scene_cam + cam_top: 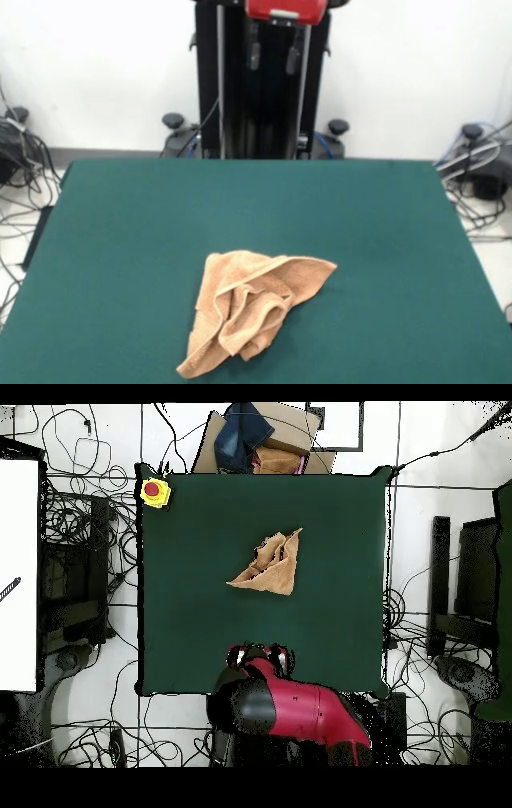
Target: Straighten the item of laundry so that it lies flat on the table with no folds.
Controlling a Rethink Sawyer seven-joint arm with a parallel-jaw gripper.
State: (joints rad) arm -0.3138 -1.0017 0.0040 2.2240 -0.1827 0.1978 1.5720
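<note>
In the front view we see the green table (120,240) filling most of the picture, with loose cables (20,172) on the floor off its left edge. Moving right, the towel (252,308) lies crumpled on the near half of the table, a little left of the middle line; it is bunched into a rough triangle, with a rolled fold running down toward the near edge and a flatter corner pointing right. Above it, at the top of the picture, the gripper (274,52) hangs from the red arm in front of the black pedestal (240,112), well apart from the towel; its two dark fingers (254,54) hang side by side with a gap between them and nothing in it, so we read the jaws as open and empty. More cables (480,176) lie to the right of the table. In the overhead view, a yellow box with a red button (154,491) sits on the table's (200,634) upper left corner, the towel (271,565) lies slightly above the middle, the red arm (300,709) reaches over the bottom edge, and a cardboard box (270,439) with cloth in it stands beyond the top edge.
</note>
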